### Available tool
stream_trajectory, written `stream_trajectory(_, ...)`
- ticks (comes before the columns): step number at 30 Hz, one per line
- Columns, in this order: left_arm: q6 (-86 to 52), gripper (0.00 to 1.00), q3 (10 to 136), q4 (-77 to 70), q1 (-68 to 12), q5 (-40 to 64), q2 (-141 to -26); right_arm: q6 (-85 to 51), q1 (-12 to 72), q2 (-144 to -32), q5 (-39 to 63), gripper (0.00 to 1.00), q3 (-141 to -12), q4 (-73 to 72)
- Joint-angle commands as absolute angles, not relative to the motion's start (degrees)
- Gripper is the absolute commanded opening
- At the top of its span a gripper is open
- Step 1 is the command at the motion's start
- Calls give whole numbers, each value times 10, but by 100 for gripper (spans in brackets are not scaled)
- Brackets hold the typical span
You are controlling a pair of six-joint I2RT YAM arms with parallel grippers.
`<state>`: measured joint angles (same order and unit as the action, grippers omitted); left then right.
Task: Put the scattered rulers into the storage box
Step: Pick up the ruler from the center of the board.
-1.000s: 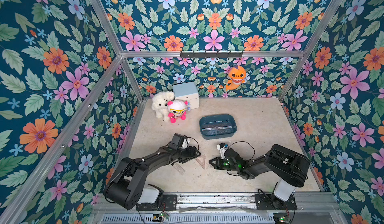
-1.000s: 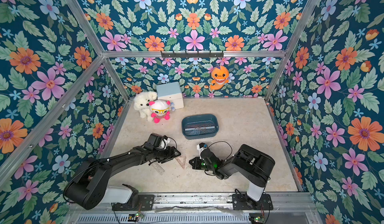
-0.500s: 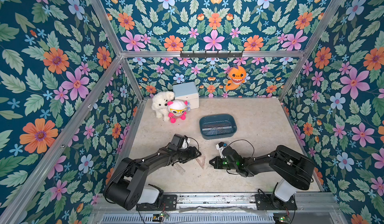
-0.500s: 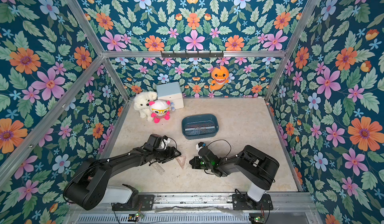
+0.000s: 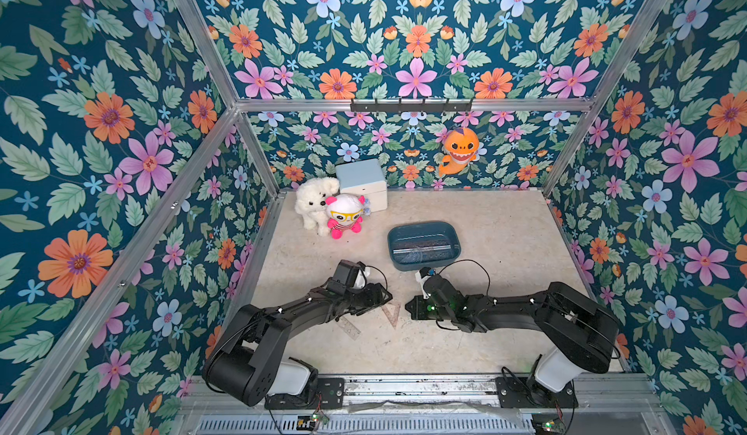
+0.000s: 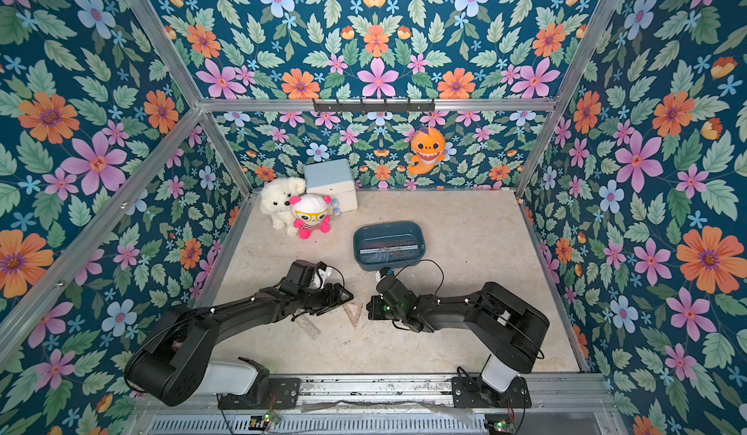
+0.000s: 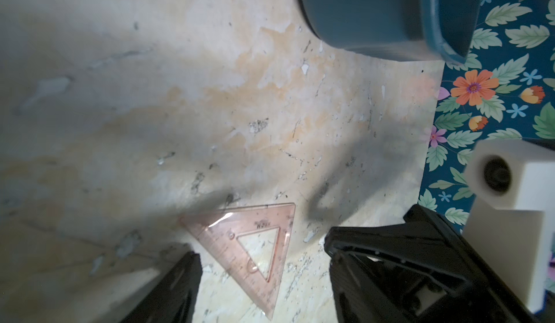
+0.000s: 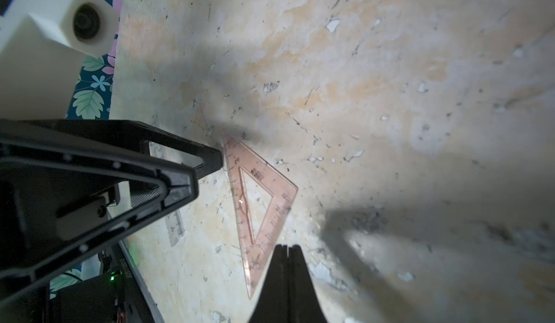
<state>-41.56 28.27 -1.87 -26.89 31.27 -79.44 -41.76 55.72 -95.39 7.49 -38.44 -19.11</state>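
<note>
Left pincer (image 7: 261, 248) stands wide and low over the bench (image 5: 485, 231), straddling the pinkish transparent plastic triangle ruler (image 7: 255, 219), which lies flat. One fingertip (image 8: 214, 156) sits at its corner. Right pincer (image 8: 287, 248) is fully closed, tip at the triangle's long edge. We judge it a backstop, so the thin sheet cannot slide when pinched. A clear straight plastic strip ruler (image 5: 349, 328) lies beside the left arm. The shallow dark teal plastic storage box (image 5: 422, 224) holds several rulers (image 5: 424, 249).

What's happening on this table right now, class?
The left gripper is open and low, straddling a pink triangle ruler that lies flat. The right gripper is shut, with its tips at the triangle's edge. Some rulers already lie in the storage box. A clear straight ruler lies outside it.
</note>
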Motion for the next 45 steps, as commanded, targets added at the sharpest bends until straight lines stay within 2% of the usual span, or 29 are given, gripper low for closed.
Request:
stream_trajectory(1, -406, 74, 276, 77, -265, 255, -790, -402, 564, -974, 79, 0, -401, -175)
stream_trajectory(20, -393, 74, 276, 91, -248, 252, -771, -396, 580, -1009, 85, 0, -444, -152)
stream_trajectory(45, -407, 75, 289, 54, -243, 249, -814, -405, 580, -1006, 85, 0, -411, -163)
